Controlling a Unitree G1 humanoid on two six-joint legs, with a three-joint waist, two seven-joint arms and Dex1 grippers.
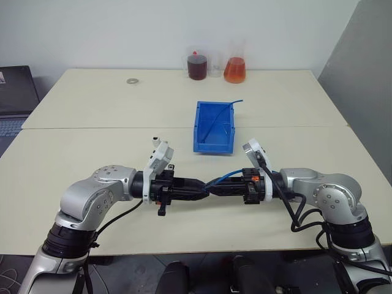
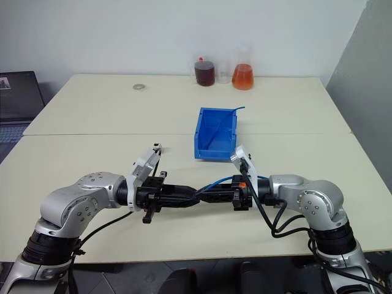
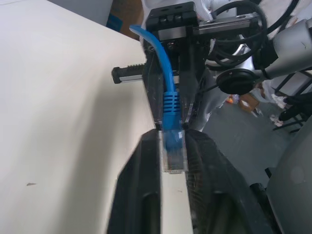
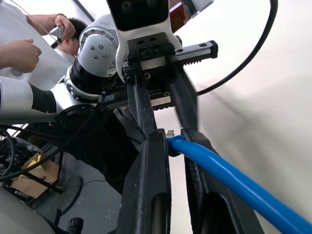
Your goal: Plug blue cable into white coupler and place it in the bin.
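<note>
Meeting tip to tip above the cream-coloured counter (image 1: 92,153), near its front edge and about midway between its left and right edges, with the cable's plug end between them.

Left end effector (image 1: 202,188): opening its black fingers (image 3: 141,180) around the cable's clear plug, letting it go to the opposite arm.

Right end effector (image 1: 219,184): clenching on the short bright-blue cable (image 1: 229,174) just behind its pale clear plug (image 3: 174,156), close enough to the tip for pushing without the cord buckling; slack arching back over the wrist.

Plug lying between the left fingertips, away from the coupler; latch hidden between the fingers.

Waiting further back, well apart from the arms and near the middle of the counter: the small rectangular bright-blue plastic bin (image 1: 197,125), lower lip turned toward the front edge, probably for easy dropping in. Judging by this, mating step and placing not yet starting.
</note>
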